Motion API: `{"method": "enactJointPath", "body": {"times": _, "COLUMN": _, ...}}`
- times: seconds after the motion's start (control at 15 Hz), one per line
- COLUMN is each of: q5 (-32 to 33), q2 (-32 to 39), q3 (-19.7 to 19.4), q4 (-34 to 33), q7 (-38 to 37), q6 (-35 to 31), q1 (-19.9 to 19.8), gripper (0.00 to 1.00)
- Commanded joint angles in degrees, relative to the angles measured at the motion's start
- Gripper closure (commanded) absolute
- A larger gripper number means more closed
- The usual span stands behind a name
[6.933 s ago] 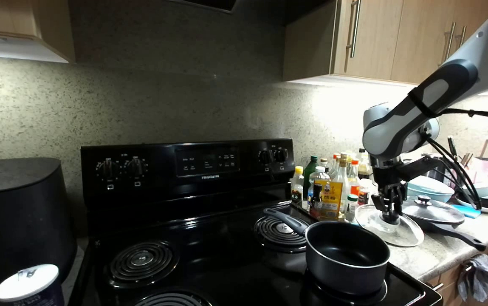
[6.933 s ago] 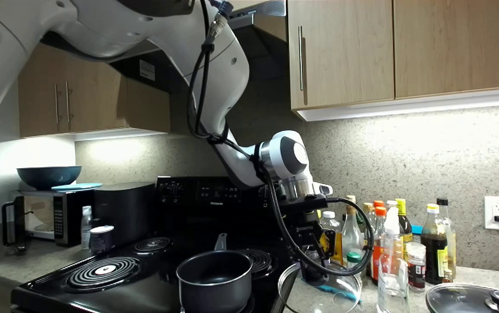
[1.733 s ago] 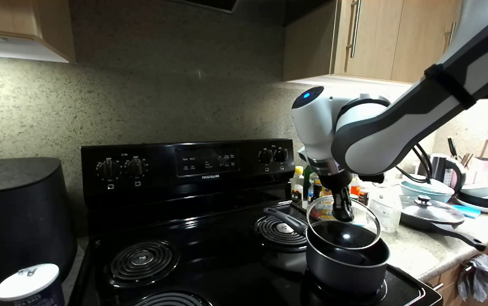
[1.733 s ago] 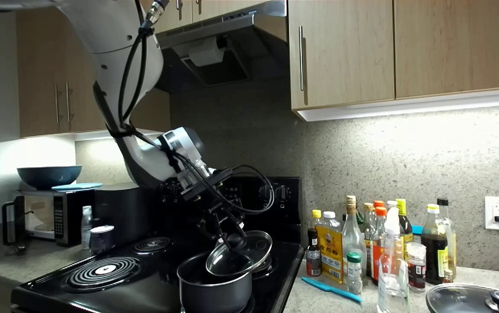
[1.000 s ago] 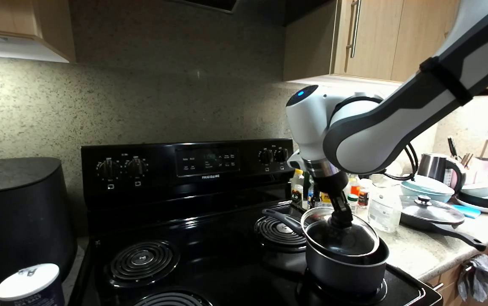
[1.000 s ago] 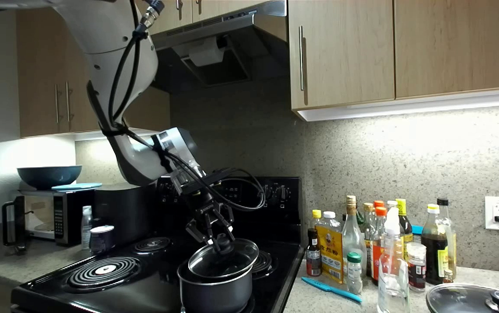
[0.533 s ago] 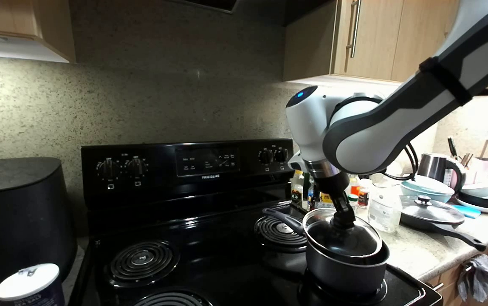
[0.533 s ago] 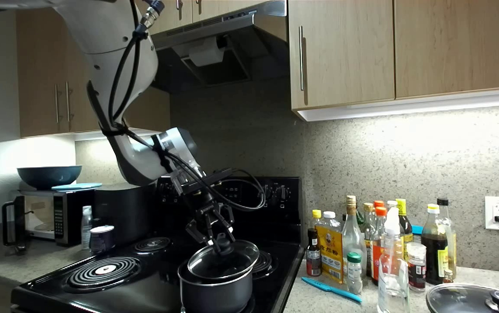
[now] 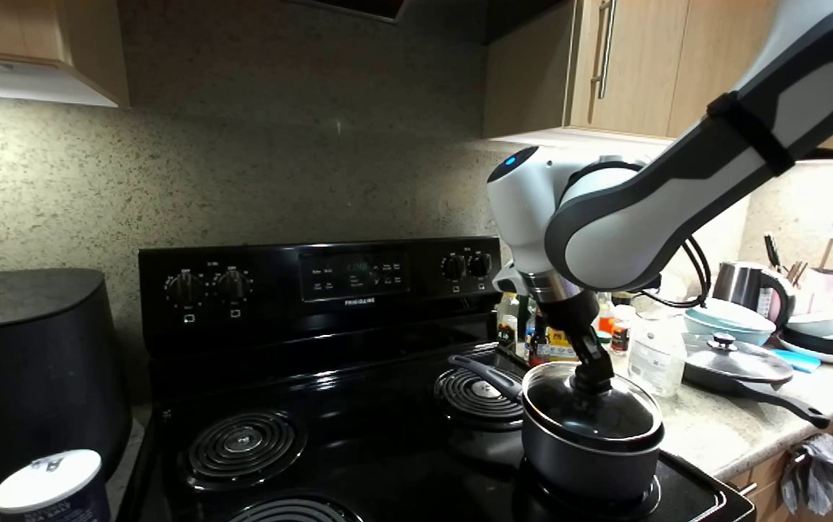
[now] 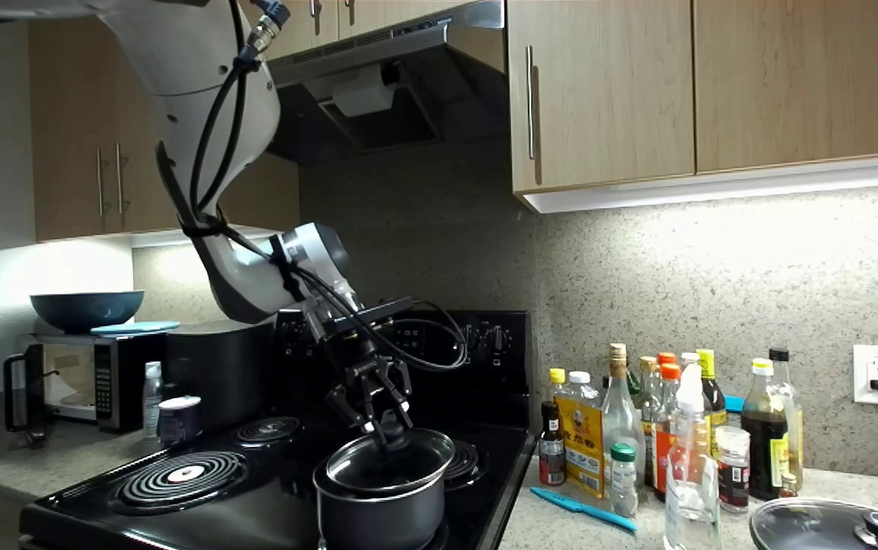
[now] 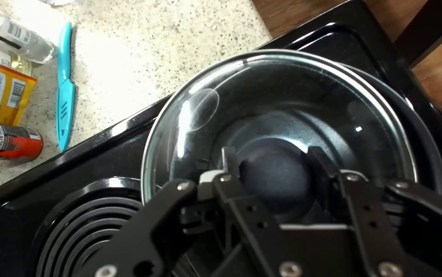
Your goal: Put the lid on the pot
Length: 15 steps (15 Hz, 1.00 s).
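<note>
Almost lined up, but not clearly seated

The metal-rimmed round glass lid [image 9: 593, 412] is over the opening of the wide dark grey pot [image 9: 589, 471], and it has just shifted. Half a second ago, in an exterior view, its edge overhung the side with the grey handle [image 9: 488, 375]; now the two rims run nearly in line there. In the wrist view, though, a crescent of the pot's rim shows past the lid, and the lid looks slightly tilted. Whether the two touch cannot be told.

The black two-fingered claw [image 11: 272, 156] has the lid by its round dark knob [image 11: 276, 175], its jaws drawn in on either side as far as the knob lets them.

For the task, that puts most of the carrying behind it. What remains, by the look of things, is a small move toward the uncovered side, levelling, lowering and letting go. A release at this angle could drop one edge inside the pot.

Further out, the pot stands on the glossy black stove [image 9: 387, 428], and beside it the pale speckled counter [image 11: 128, 69], where the lid lay some seconds ago, carries a turquoise utensil [image 11: 65, 100].
</note>
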<state>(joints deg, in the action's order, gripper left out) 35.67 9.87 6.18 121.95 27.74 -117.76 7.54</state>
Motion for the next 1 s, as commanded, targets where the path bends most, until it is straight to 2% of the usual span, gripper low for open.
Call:
{"method": "enactJointPath", "body": {"times": 0.0, "q5": -2.5, "q2": 2.6, "q3": 0.5, "q4": -2.1, "q7": 3.8, "q6": -0.7, "q1": -1.1, "gripper": 0.78}}
{"method": "enactJointPath", "body": {"times": 0.2, "q5": -2.9, "q2": 3.5, "q3": 0.6, "q4": -3.3, "q7": 5.0, "q6": -2.0, "q1": -1.2, "gripper": 0.78}}
{"method": "enactJointPath", "body": {"times": 0.47, "q5": -4.2, "q2": 4.9, "q3": 0.5, "q4": -5.5, "q7": 6.4, "q6": -0.5, "q1": -1.4, "gripper": 0.78}}
{"method": "enactJointPath", "body": {"times": 0.73, "q5": -1.8, "q2": 4.9, "q3": -0.1, "q4": -5.4, "q7": 1.4, "q6": 1.0, "q1": -0.7, "gripper": 0.78}}
{"method": "enactJointPath", "body": {"times": 0.8, "q5": -2.0, "q2": 3.6, "q3": 0.3, "q4": -5.8, "q7": 3.5, "q6": 1.0, "q1": -0.9, "gripper": 0.53}}
{"method": "enactJointPath", "body": {"times": 0.93, "q5": -2.0, "q2": 3.6, "q3": 0.3, "q4": -5.8, "q7": 3.1, "q6": 1.0, "q1": -0.9, "gripper": 0.53}}
